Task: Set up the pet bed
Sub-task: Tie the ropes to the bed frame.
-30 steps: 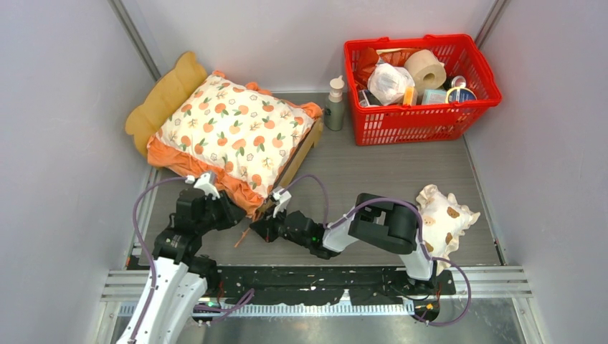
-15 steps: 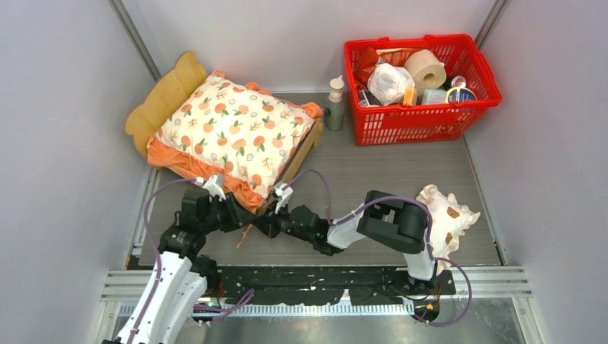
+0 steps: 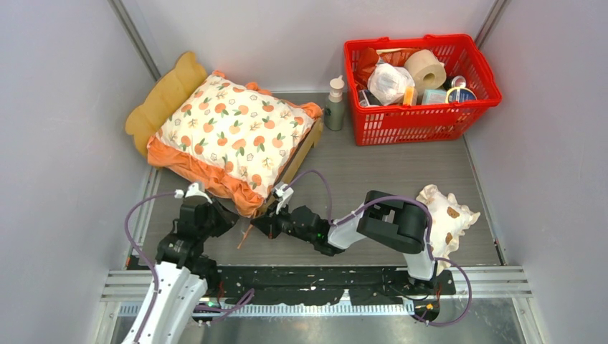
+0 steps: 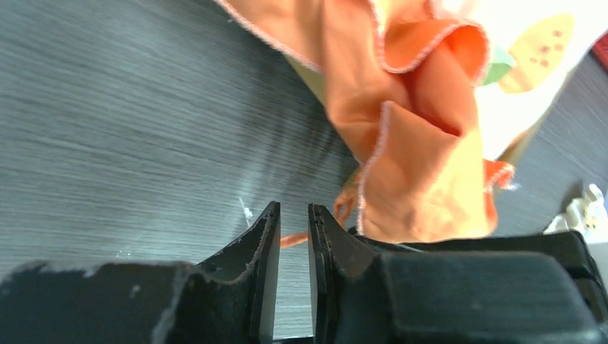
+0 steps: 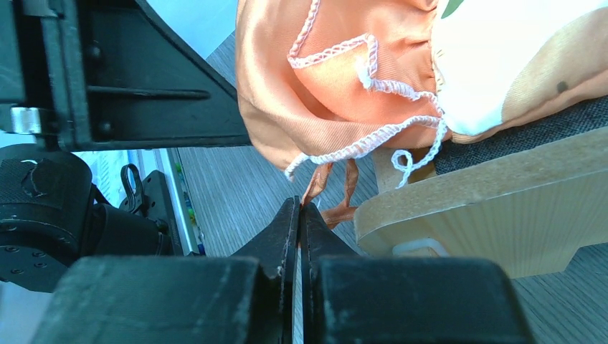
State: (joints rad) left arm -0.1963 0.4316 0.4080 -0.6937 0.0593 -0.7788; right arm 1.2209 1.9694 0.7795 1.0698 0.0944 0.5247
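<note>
The pet bed's scalloped wooden headboard (image 3: 166, 93) stands at the back left, and its light-wood footboard (image 5: 487, 208) shows in the right wrist view. The cream orange-print cushion (image 3: 233, 132) lies on the bed. My right gripper (image 3: 261, 228) (image 5: 300, 204) is at the cushion's near corner, shut on the cushion's thin orange ribbon tie (image 5: 315, 188). My left gripper (image 3: 221, 217) (image 4: 294, 215) is just left of that corner, its jaws a narrow gap apart and empty. The orange ruffle (image 4: 416, 165) hangs ahead of it. The small brown-spotted pillow (image 3: 444, 218) lies at the right.
A red basket (image 3: 487, 79) full of items stands at the back right, with a small bottle (image 3: 335, 104) to its left. Grey walls close in on both sides. A metal rail (image 3: 502, 276) runs along the near edge.
My left gripper has drawn back from the cushion's corner toward the left and its base. My right gripper has stayed at the corner, shut on the ribbon.
</note>
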